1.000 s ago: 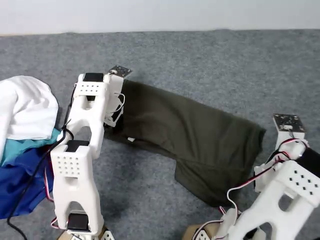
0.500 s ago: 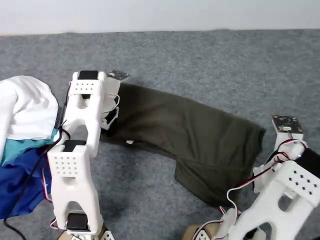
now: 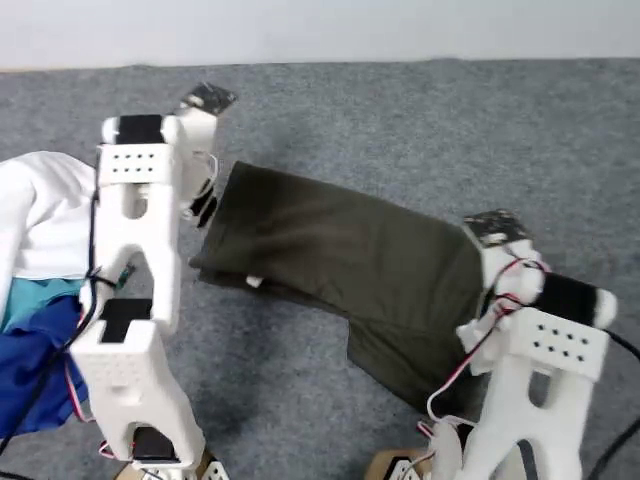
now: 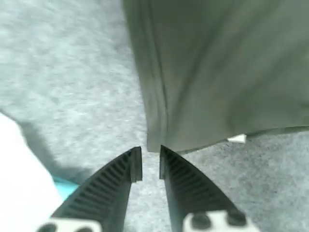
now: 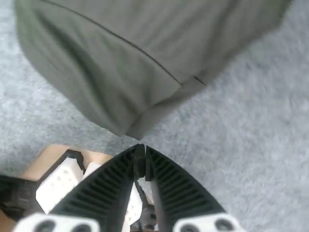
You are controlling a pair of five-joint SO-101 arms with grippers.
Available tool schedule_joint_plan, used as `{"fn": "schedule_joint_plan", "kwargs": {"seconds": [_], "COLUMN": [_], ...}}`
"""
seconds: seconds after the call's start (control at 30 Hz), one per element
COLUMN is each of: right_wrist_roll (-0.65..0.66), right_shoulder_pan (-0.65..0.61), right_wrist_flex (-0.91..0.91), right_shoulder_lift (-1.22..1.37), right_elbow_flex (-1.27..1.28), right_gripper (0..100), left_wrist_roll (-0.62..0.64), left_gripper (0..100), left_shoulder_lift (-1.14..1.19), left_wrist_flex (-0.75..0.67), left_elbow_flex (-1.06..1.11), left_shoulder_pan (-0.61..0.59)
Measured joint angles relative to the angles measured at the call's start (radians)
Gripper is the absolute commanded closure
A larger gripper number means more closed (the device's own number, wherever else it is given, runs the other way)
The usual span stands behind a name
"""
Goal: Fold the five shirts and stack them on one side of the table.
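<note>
An olive shirt (image 3: 340, 255) lies across the middle of the grey desk (image 3: 400, 110), partly folded, its long shape running slantwise between the two arms. A small white label (image 4: 236, 139) peeks out from under one edge of it.

The left tool (image 4: 150, 158) sits just off the shirt's corner on the side of the left arm. Its ribbed fingers are parted by only a narrow gap and there is nothing between them. The tips are close to the hem, but I cannot tell whether they touch it.

The right tool (image 5: 140, 153) is at the opposite end of the olive shirt, just outside its rounded, doubled-over edge. Its fingers are pressed together at the tips and it grips nothing — the cloth lies just past them. Beyond the tool, away from the shirt, a tan board (image 5: 41, 166) lies on the desk.

Well apart from the olive shirt, past the left arm, other garments lie heaped together: a white shirt (image 3: 45, 215) on top, a teal shirt (image 3: 25, 303) under it, and a blue shirt (image 3: 35, 375) nearest the arm's base.
</note>
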Motion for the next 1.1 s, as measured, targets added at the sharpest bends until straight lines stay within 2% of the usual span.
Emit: {"fn": "schedule_joint_plan", "kwargs": {"seconds": [0.27, 0.47, 0.53, 0.63, 0.7, 0.93, 1.1], "right_wrist_roll": [0.026, 0.035, 0.051, 0.097, 0.101, 0.114, 0.114], "right_shoulder_pan": [-0.164, -0.296, -0.338, -0.405, -0.417, -0.436, -0.52], "right_wrist_flex": [0.0, -0.055, -0.107, -0.176, -0.212, -0.345, -0.39], "right_shoulder_lift": [0.0, 0.0, 0.0, 0.0, 0.0, 0.0, 0.0], "right_elbow_flex": [0.0, 0.12, 0.181, 0.252, 0.288, 0.408, 0.454], "right_gripper": [98.4, 97.9, 93.6, 82.2, 78.1, 77.9, 77.9], "left_wrist_roll": [-0.003, 0.014, 0.044, 0.089, 0.118, 0.149, 0.149], "left_gripper": [93, 93, 93, 93, 93, 93, 93], "left_shoulder_lift": [-0.078, -0.08, -0.098, -0.153, -0.198, -0.336, -0.381], "left_wrist_flex": [0.002, 0.005, 0.005, 0.005, 0.005, 0.005, 0.005], "left_elbow_flex": [0.005, 0.006, 0.008, 0.008, 0.011, 0.129, 0.227], "left_shoulder_pan": [-0.012, -0.094, -0.129, -0.18, -0.207, -0.203, -0.175]}}
